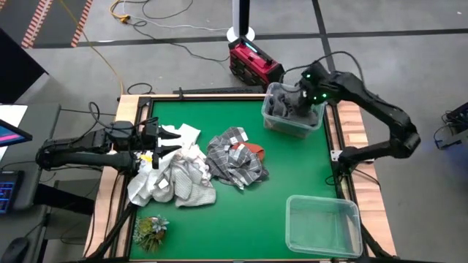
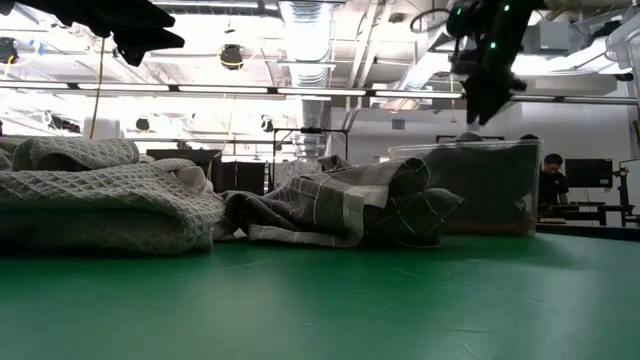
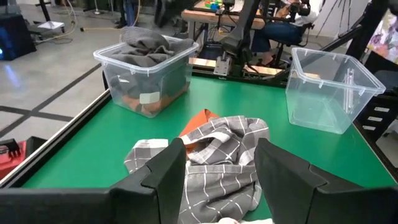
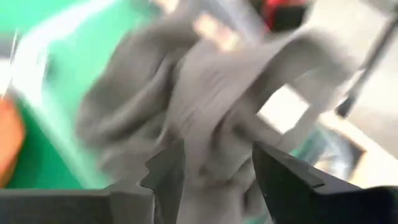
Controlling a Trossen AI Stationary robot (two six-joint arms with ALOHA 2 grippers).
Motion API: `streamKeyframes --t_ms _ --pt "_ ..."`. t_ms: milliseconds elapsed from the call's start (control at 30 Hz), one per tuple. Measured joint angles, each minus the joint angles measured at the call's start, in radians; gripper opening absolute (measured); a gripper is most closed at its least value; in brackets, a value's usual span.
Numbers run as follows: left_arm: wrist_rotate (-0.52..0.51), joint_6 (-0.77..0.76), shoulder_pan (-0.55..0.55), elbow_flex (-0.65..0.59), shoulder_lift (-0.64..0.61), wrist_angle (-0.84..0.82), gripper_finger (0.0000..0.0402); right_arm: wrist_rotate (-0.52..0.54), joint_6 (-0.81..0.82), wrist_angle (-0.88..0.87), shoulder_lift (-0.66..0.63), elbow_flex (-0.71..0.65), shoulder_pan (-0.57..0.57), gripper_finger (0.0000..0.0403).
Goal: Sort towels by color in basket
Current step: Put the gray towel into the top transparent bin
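While my right gripper (image 1: 306,102) hung open, holding nothing, over the far bin (image 1: 316,126) of grey towels (image 1: 281,108), pale towels (image 1: 175,179) and checked ones (image 1: 234,162) beside it remained unsorted.

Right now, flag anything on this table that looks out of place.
One thing: a small green leafy tuft lies at the table's near-left corner, beside the pale towel heap. It is not cloth, so it fits neither bin. The rest is only unsorted towels.

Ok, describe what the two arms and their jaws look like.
Both arms are dark, jointed and slender. The right arm shows small green lights near its wrist and dark cables along its links. The left arm has white markings near its gripper. In the wrist views each gripper has two broad, angular black fingers.
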Motion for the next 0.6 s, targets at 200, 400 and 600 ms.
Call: streamKeyframes --t_ms 200,400,600 --pt "0.0 0.005 0.0 0.0 0.0 0.012 0.018 0.166 0.023 0.161 0.025 0.001 -0.008 0.021" --pt "0.0 0.013 0.0 0.0 0.0 -0.003 0.018 0.094 0.023 0.107 0.223 0.0 0.02 0.0195" --pt "0.0 0.02 0.0 0.0 0.0 -0.025 0.018 0.056 0.011 0.105 0.407 0.003 0.059 0.0176"
